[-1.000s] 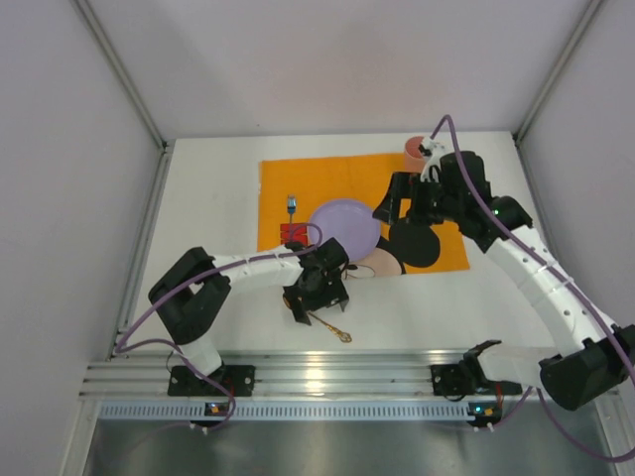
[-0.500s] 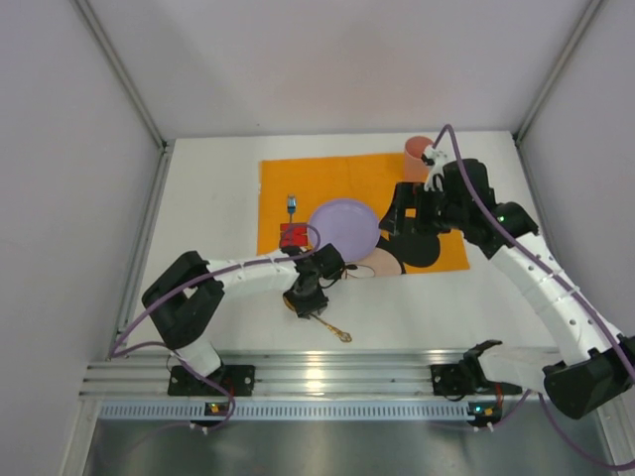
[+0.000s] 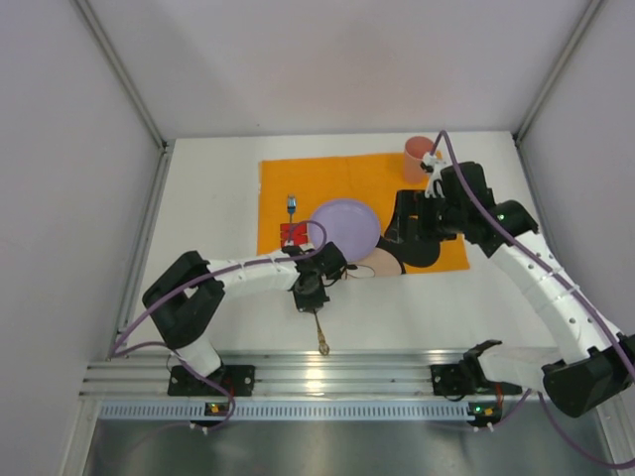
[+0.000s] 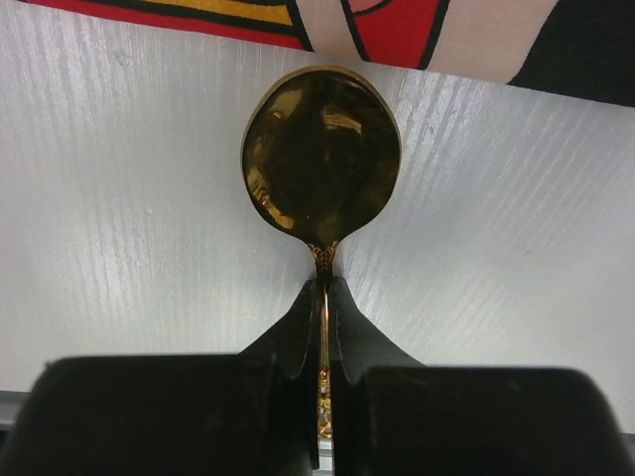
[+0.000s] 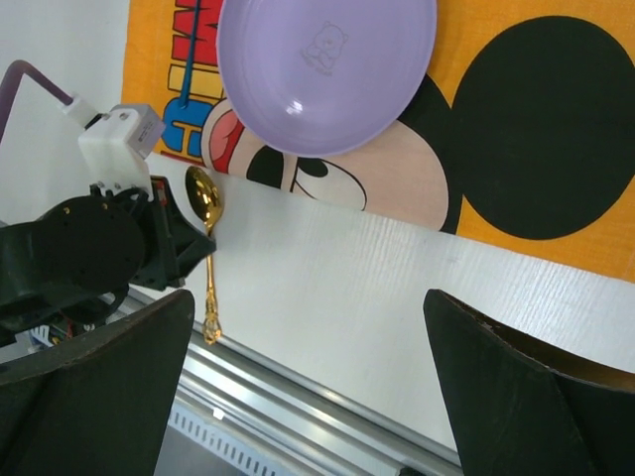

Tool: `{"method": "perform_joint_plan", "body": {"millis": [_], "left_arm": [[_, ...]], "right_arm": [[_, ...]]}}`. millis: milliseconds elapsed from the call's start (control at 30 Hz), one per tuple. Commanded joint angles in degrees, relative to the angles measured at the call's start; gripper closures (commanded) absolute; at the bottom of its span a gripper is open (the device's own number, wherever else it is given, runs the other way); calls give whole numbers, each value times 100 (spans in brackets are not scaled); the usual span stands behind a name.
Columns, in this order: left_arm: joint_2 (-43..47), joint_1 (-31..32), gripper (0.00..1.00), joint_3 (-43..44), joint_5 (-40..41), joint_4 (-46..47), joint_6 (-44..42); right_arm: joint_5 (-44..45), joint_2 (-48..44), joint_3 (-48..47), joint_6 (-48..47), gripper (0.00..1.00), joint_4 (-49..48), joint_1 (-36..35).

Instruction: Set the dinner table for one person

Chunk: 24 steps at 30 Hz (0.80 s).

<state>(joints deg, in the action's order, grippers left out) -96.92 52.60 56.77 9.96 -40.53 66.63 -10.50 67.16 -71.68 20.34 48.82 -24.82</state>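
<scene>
Three pieces look set on the orange placemat: a lilac plate, a fork and, at its far corner, a pink cup. The gold spoon is judged still to be placed; it lies on the dinner table just beside the mat, with the left jaws clamped on its handle and the right jaws wide and empty. The table is matte white, with a ribbed aluminium rail at the near edge and plain white walls around.

One matte white rectangular desk. One orange cloth placemat with a cartoon mouse print. One round lilac plate. One gold metal spoon. One terracotta-pink cup, at the placemat's far right corner. One small grey-and-blue fork. Two white-and-black robot arms, left arm and right arm. Two black two-finger hands, left hand and right hand.
</scene>
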Motion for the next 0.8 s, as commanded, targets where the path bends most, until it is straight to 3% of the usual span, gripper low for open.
{"method": "perform_joint_plan", "body": {"millis": [0,133,200,300,433,567,767], "left_arm": [[-188,-83,100,-316,762,328,-282],[796,-74,100,-255,745,-348,-378],[1254,-74,100,157,841,-709,-493],[1422,-74,100,1166,1147,-1578,-712],[897,-74,100,2861,1412,-2116,-1168],[193,-109,100,3848,1404,-2064,-1565],[-652,-153,100,5273,1106,-2248,-2022]], "right_arm": [[-12,-220,-137,-30,0,216,65],[-811,-536,373,206,0,-282,47],[-1485,-677,845,295,0,-652,4],[-1692,-914,1322,445,1,-1268,-251],[-1859,-959,1578,672,0,-2014,-506],[-1798,-740,1482,849,2,-2526,-769],[-1307,-344,1087,797,12,-2702,-989]]}}
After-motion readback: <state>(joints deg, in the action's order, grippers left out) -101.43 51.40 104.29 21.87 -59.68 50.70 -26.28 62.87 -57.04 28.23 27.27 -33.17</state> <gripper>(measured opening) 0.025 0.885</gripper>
